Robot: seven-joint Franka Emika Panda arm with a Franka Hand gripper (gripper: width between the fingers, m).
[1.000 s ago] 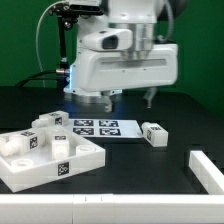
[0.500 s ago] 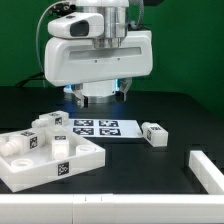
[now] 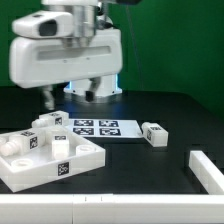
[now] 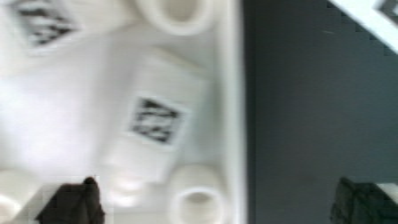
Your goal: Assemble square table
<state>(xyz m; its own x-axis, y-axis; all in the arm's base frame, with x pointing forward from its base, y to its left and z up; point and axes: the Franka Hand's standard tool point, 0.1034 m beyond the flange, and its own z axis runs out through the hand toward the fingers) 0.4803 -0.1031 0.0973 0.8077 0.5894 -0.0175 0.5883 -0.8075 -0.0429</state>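
Lower left in the exterior view, the white plastic square table panel (image 3: 30, 172) with its raised rim carries several stubby tagged white legs (image 3: 45, 124). Just above it, upper left, the two-finger gripper (image 3: 68, 92) hangs spread wide and empty. If it descends off-centre, a fingertip could strike the rim or roll a leg away.

In the exterior view the arm (image 3: 65, 50) runs off the top edge. The hand's wide white body shows, with two dark fingers (image 3: 45, 97) below it. The square panel (image 3: 30, 165) is clipped by that view's left edge, and the white bar (image 3: 205, 168) by its right edge. The tags on the lone leg (image 3: 153, 133) are too small to read. The wrist view is blurred throughout: the square panel runs past the picture's edges, a corner socket (image 4: 178, 15) is cut off, and of the hand only the fingertips (image 4: 71, 200) appear.
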